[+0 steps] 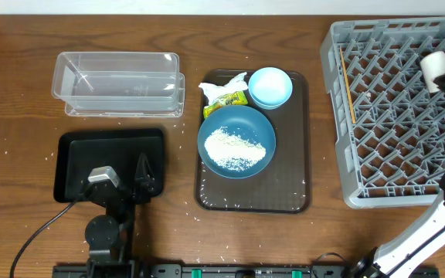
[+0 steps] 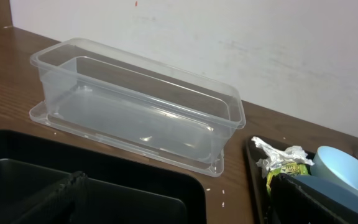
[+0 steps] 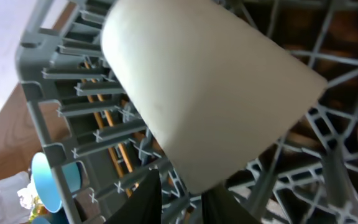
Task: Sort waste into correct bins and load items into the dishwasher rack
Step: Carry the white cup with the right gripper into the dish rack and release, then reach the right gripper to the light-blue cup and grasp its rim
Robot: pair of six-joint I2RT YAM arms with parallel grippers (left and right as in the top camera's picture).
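A brown wooden bench (image 1: 22, 93) carries everything. The large square grey plastic crate with a lattice of pegs (image 1: 335, 100) fills its back right corner. A flat brown serving tray (image 1: 292, 154) sits mid-bench, just left of the crate. A shallow black rectangular tray (image 1: 76, 154) lies towards the front left, and a clear plastic rectangular tub (image 1: 118, 81) stands behind it, close but apart.

The left gripper (image 1: 141, 174) hangs over the black tray's right end, its pincer spread wide with nothing between the fingers.

On the brown tray, a wide dark-blue bowl (image 1: 257, 127) sits at the middle, holding a heap of white rice grains (image 1: 236, 148). A small pale-blue cup (image 1: 270, 86) stands upright at the tray's back right corner, just behind the bowl. A small white tapered cup (image 1: 437, 68) lies tilted on the pegs near the crate's back right corner, right at the right gripper (image 3: 182, 190). That pincer's dark fingers (image 3: 148, 199) stand a narrow gap apart with the cup's edge just above it. Whether they grip the cup I cannot tell.

A crumpled white paper napkin (image 1: 222, 86) rests at the brown tray's back left corner, and a small yellow-green printed snack wrapper (image 1: 230, 100) lies against it, between napkin and bowl. Thin wooden chopsticks (image 3: 120, 152) lie in the crate along its left wall. Stray rice grains dot the bench and the brown tray's front edge
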